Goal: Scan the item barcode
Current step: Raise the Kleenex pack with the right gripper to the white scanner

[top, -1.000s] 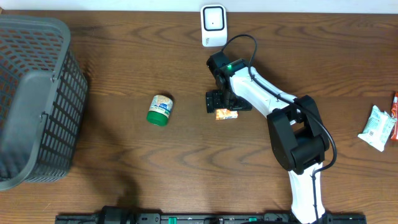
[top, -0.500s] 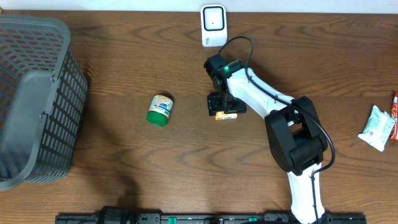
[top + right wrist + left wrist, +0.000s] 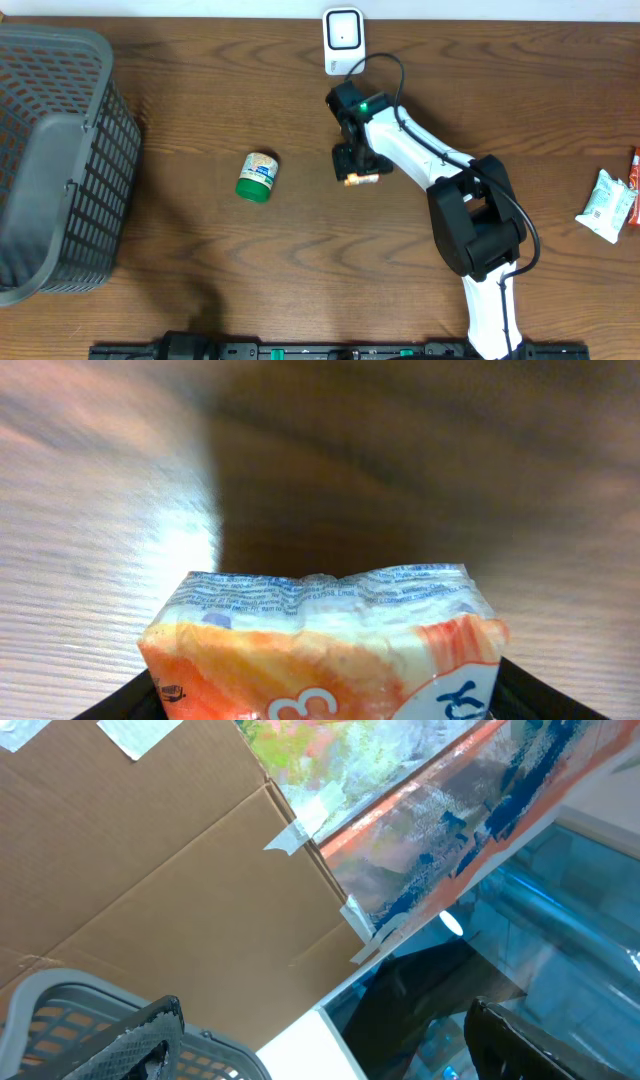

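Wooden table (image 3: 200, 280), white scanner (image 3: 343, 41), orange packet (image 3: 362, 180) perhaps resting just before it, jar (image 3: 258, 176) and basket (image 3: 60, 160) leftward, white pouch (image 3: 607, 205) rightward.

Right gripper (image 3: 356, 163) closes in: its jaws, wide a second ago, now pinch the orange packet (image 3: 363, 180). The packet slips further under the fingers, and both edge slightly up the table toward the scanner (image 3: 343, 40).

The basket (image 3: 60, 160) stands left, the jar (image 3: 258, 176) between it and the packet (image 3: 362, 180), scanner (image 3: 343, 40) behind.
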Controlling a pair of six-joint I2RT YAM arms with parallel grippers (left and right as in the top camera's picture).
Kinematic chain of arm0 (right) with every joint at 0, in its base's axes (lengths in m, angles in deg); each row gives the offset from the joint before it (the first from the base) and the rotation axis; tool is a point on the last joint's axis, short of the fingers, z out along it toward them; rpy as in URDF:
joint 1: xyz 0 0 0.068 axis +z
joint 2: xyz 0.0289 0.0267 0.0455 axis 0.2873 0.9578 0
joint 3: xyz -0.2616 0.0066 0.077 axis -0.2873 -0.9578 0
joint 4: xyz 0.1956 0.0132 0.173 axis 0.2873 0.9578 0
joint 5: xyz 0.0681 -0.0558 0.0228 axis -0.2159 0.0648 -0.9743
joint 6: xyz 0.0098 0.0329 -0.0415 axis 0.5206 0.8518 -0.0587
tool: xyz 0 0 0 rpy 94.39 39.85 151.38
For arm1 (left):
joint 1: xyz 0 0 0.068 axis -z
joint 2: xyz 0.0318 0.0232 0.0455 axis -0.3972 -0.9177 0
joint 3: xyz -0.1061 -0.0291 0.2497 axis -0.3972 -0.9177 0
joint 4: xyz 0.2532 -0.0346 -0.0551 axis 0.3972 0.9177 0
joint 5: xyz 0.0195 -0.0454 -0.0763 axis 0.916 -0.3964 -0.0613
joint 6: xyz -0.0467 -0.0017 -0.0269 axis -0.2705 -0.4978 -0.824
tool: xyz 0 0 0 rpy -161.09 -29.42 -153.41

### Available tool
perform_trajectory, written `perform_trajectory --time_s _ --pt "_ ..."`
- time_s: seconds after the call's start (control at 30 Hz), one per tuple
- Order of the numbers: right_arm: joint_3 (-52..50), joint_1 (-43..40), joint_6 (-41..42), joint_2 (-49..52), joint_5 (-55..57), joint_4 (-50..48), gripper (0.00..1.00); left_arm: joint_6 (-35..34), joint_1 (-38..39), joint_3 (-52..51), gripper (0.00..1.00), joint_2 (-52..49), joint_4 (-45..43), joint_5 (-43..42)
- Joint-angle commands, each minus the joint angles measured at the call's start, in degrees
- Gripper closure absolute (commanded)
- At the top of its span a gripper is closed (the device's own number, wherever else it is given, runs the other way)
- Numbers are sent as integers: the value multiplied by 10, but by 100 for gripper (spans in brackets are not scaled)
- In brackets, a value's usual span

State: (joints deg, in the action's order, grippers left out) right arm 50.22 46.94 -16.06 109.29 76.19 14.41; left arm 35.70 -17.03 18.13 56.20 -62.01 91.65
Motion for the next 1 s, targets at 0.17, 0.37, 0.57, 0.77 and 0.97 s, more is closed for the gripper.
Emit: perform_trajectory --time_s 0.17,0.37,0.57,0.77,0.97 --pt "116 -4 -38 -4 103 10 35 -1 -3 -10 10 0 -1 1" --pt "176 -4 -75 -4 192 -39 32 -1 -3 -11 10 0 -1 1" --pt "187 -5 -132 -4 233 -162 30 -1 -3 -11 10 0 -1 1" --pt "187 -17 -140 -4 233 -303 30 -1 -3 -11 10 0 0 -16" --pt "187 -31 -138 -3 219 -334 8 -1 -3 -11 10 0 0 -16"
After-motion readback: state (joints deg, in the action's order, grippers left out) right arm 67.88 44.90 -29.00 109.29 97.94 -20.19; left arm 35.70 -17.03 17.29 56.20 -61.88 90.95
